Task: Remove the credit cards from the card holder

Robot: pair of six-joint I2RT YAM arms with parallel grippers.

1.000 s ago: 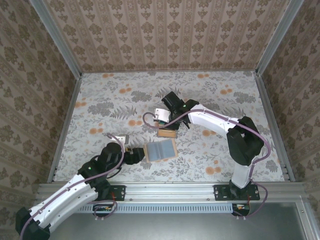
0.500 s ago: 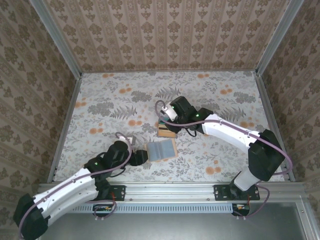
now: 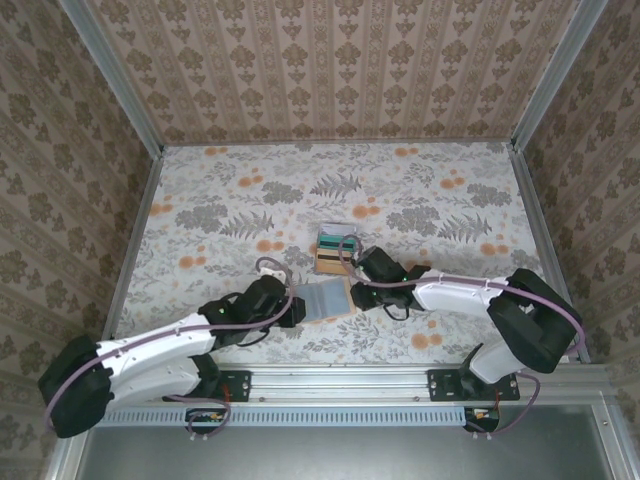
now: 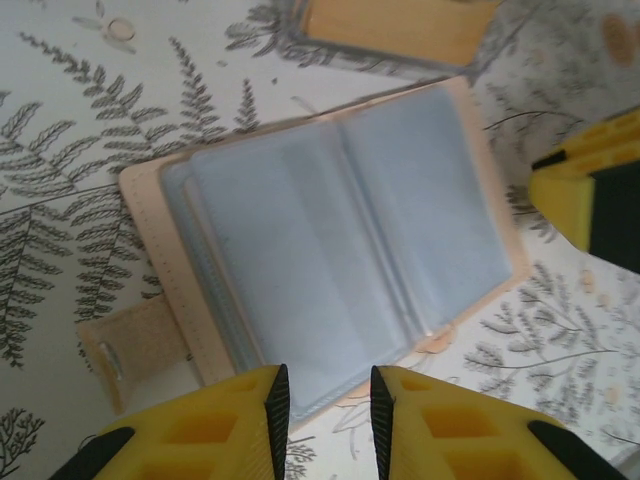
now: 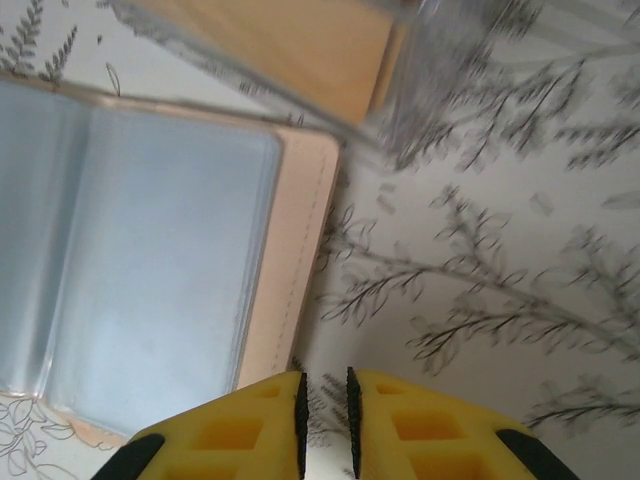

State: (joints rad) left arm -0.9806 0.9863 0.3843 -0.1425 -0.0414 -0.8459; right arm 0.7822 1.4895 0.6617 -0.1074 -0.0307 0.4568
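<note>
- Lying open and flat on the floral-print table (image 3: 220,200), near its front edge, the tan-beige folding card holder (image 3: 325,298) shows its grey-blue clear-sleeved inside with a tan border (image 4: 340,250).
- Projecting from the holder's left side in the left wrist view is a short tan closure tab (image 4: 130,345), also flat on the table.
- Just beyond the holder's far edge lie the thin rectangular plastic credit cards (image 3: 336,252), overlapping: teal-green farthest, a dark stripe in the middle, orange-tan nearest the holder (image 5: 270,50).
- At the holder's left near edge sits the left gripper (image 3: 296,308); its yellow fingers are parted by a narrow gap over that edge (image 4: 327,405), grasping nothing.
- At the holder's right edge sits the right gripper (image 3: 354,292); its yellow fingers are drawn almost together over bare table beside the tan border (image 5: 326,405), with nothing between them.
- One yellow finger of the right gripper shows in the left wrist view, just off the holder's right side.
</note>
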